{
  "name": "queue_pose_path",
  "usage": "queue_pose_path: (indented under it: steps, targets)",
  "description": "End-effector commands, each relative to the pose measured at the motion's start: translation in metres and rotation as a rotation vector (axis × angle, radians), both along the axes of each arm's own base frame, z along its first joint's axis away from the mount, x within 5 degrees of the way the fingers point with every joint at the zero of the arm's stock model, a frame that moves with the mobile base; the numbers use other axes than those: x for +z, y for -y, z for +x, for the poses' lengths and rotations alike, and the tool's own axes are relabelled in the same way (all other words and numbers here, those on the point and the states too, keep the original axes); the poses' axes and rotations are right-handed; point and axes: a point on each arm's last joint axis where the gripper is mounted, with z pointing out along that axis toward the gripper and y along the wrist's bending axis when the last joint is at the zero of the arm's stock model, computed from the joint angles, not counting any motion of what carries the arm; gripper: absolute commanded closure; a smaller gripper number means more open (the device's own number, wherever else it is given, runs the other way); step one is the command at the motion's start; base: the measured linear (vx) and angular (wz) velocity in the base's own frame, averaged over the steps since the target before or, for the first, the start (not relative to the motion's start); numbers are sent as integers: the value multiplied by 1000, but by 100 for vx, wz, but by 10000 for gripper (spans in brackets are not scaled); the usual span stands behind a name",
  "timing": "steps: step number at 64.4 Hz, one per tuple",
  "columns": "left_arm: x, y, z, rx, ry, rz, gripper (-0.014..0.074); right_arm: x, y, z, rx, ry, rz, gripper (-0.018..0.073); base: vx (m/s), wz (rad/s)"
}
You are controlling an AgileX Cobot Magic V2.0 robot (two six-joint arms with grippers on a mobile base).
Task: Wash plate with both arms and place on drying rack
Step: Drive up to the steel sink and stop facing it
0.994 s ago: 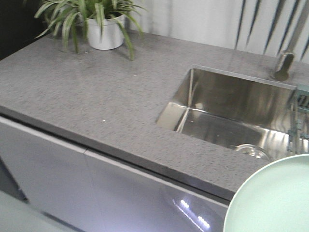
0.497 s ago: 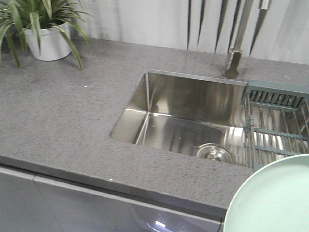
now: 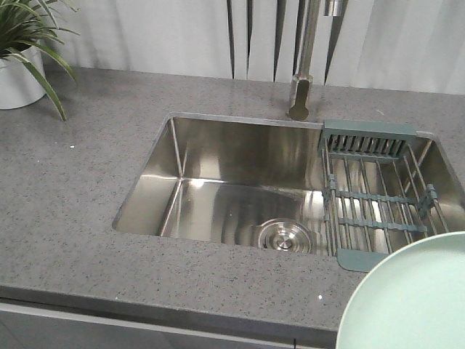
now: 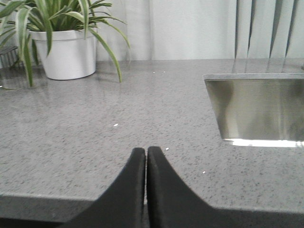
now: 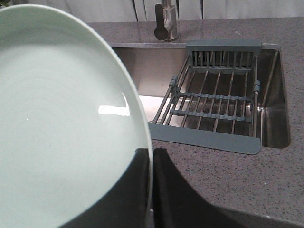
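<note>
**Right gripper holding plate near sink, left gripper closed and empty**

The right gripper (image 5: 151, 152) is clamping the plate (image 5: 61, 118) by its rim, one finger on each face, and the jaws are grasping it tightly. The plate is sitting tilted in the air, above the counter (image 3: 109, 131) edge in front of the sink (image 3: 218, 145). In the front view it is filling the lower right corner, overlapping the near counter edge just in front of the rack (image 3: 378, 196). It is not touching the rack. The rack is lying across the right end of the sink, its near end piece resting on the counter rim. The drain (image 3: 283, 236) is showing on the sink floor, just left of the rack. The faucet (image 3: 301, 87) is standing behind the sink. The left gripper (image 4: 146, 151) is hovering over the counter's front edge, left of the sink, with its jaws clenched together and nothing between them. A potted plant (image 4: 66, 52) is standing at the far left of the counter.
</note>
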Motion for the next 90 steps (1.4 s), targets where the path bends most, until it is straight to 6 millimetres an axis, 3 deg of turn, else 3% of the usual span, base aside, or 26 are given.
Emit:
queue_pose_path:
  steps: [1,90]
  targets:
    - [3,0,0,-6,79,-14,601,12,0,3,-8,75,18,564,4,-17]
    - [3,0,0,-6,79,-14,601,12,0,3,-8,75,18,564,4,-7]
